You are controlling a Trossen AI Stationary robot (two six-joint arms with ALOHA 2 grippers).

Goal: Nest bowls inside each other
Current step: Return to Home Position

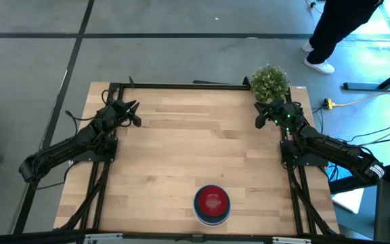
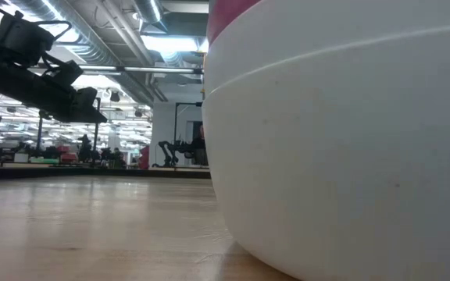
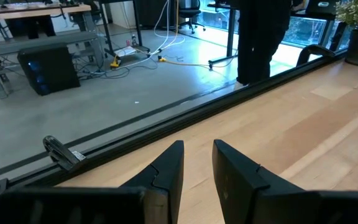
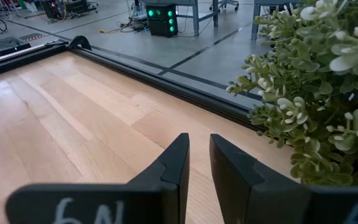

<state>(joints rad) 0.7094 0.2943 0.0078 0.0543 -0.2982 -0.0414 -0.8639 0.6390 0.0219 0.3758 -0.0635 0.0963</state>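
Note:
The bowls stand nested in one stack near the table's near edge, a little right of the middle. From above I see a dark red bowl inside a blue one with a white rim around them. The low view, close up, shows the stack's white outer wall resting on the wood, with a magenta-pink rim above it. My left gripper hovers at the far left, slightly open and holding nothing. My right gripper hovers at the far right beside the plant, also slightly open and holding nothing.
A small green potted plant stands at the table's far right corner, right beside my right gripper. A black frame rail runs along the far edge. A person stands on the floor beyond the far right corner. Bare wood lies between the arms.

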